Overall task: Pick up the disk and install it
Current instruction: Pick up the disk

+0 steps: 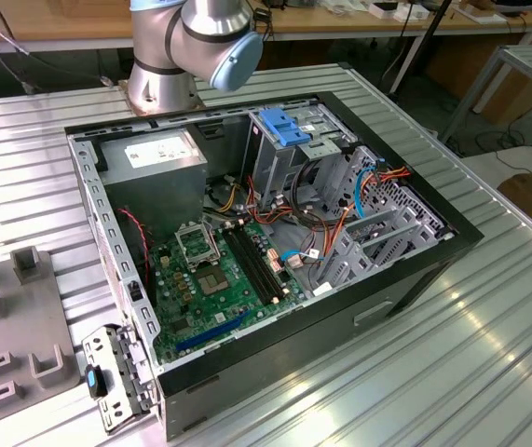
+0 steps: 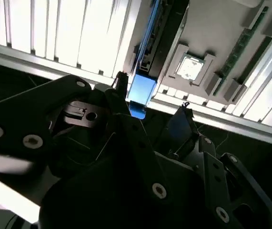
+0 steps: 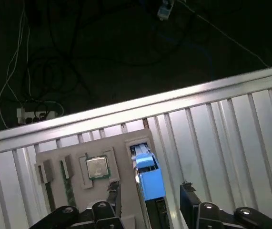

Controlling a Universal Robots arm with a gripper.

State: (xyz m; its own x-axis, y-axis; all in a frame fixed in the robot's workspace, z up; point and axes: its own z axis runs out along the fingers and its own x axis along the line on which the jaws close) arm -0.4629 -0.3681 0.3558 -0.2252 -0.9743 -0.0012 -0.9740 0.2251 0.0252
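In the exterior view the light is even and quite bright, coming from above, and the picture is sharp. The ribbed table gives soft pale reflections along its ridges. The inside of the computer case lies in mild shadow. In the second wrist view the contrast is hard: the table is burnt out to white, while the gripper, very close to the lens, is dark but in fair focus. In the first wrist view the floor is almost black, and the table's edge carries a strip of glare.
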